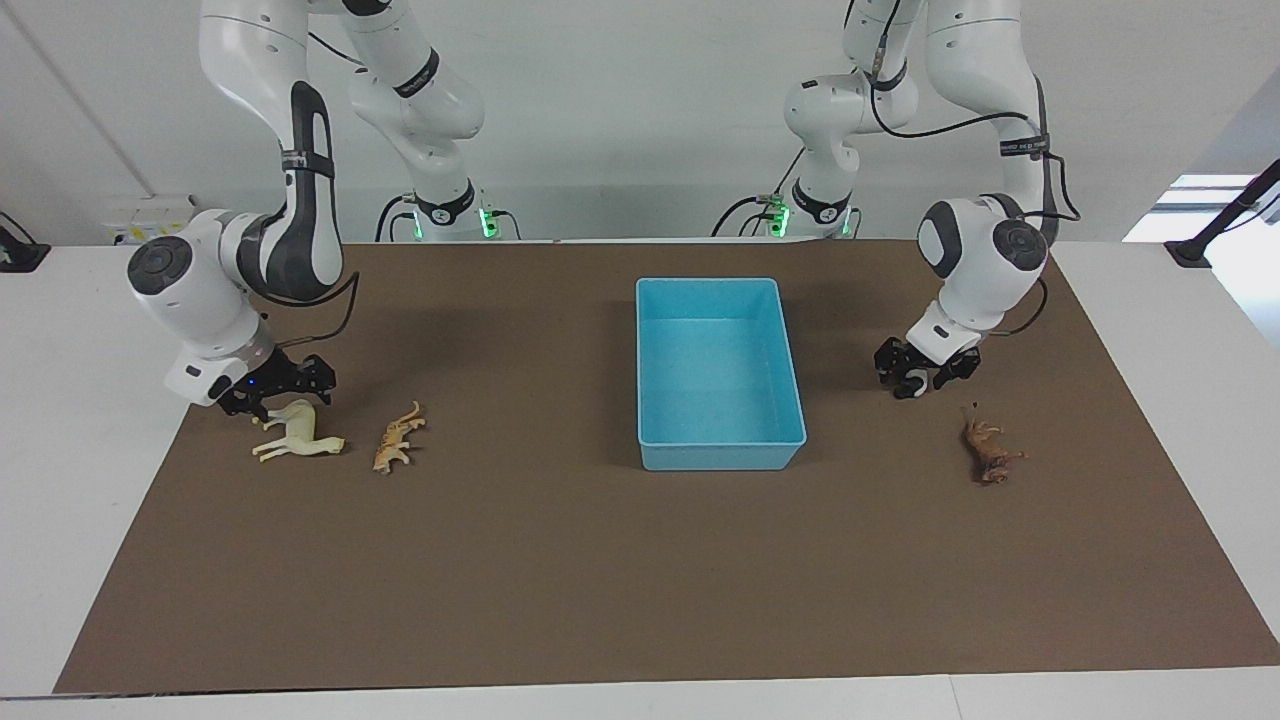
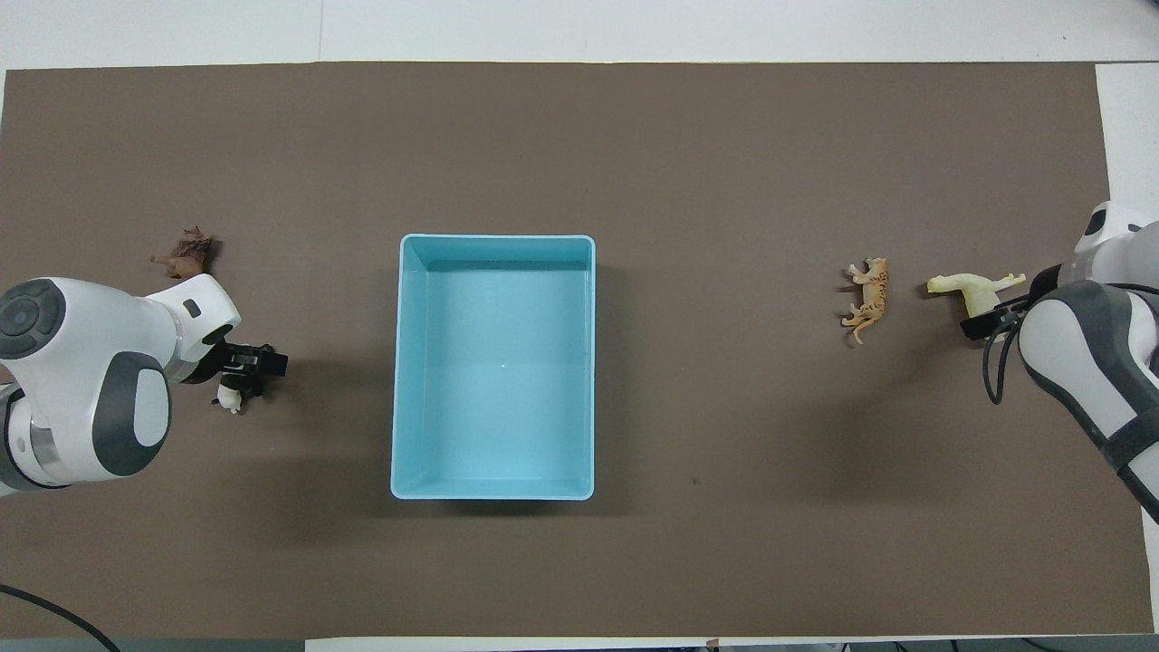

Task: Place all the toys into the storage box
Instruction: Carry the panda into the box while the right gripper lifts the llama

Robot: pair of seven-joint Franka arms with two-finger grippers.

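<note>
Left gripper (image 1: 912,385): jaws open over glossy panda (image 1: 908,391). Right gripper (image 1: 285,392): jaws astride smooth cream long-necked figurine (image 1: 300,432), grip unclear. Empty, low-walled blue plastic storage box (image 1: 790,360).

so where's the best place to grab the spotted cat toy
Probably across its trunk, from straight above. The spotted cat lies flat on its side on the mat, legs and tail thin, with open mat between it and the cream toy.

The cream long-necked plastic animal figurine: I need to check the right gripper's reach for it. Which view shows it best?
The facing view: the cream long-necked plastic animal figurine shows whole on its side, the right gripper low at its back. In the overhead view the right arm covers part of the figurine.
</note>
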